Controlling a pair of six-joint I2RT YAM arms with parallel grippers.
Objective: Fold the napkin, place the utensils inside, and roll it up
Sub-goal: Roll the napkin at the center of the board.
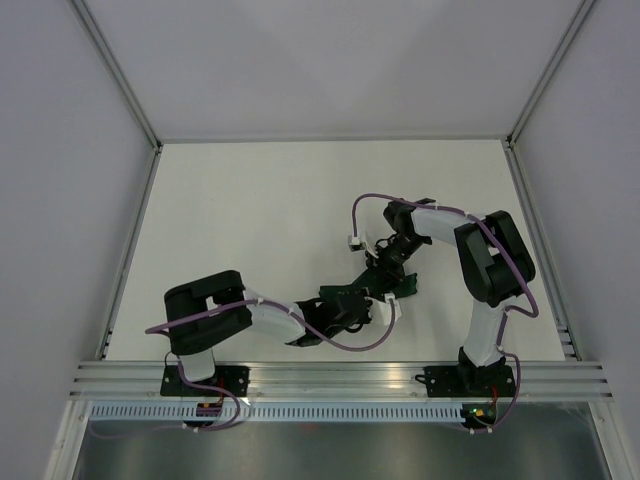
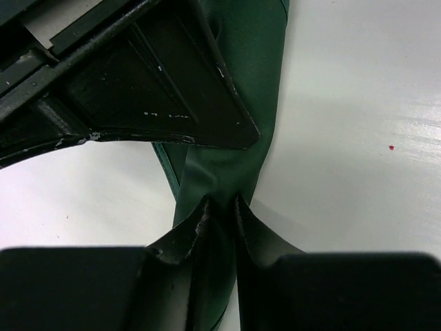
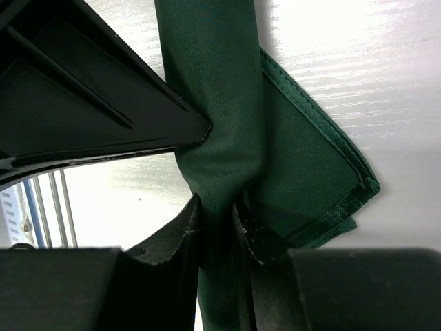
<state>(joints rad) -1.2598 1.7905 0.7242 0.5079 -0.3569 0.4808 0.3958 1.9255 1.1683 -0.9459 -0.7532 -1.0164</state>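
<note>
Right up against the lens, the left claw (image 2: 220, 207) has its two black tips squeezed onto a bunched strip of the napkin (image 2: 244, 76). The green cloth runs from bottom centre up to the top of the frame. Same story in the right wrist view: the right claw (image 3: 217, 207) is clamped on a rolled fold at lower centre. A stitched corner fans out to the right over the white surface (image 3: 386, 83). From above, the napkin is a narrow dark band lying diagonally just right of centre. Both claws grip it close together near its middle, one arm reaching in from each side.
</note>
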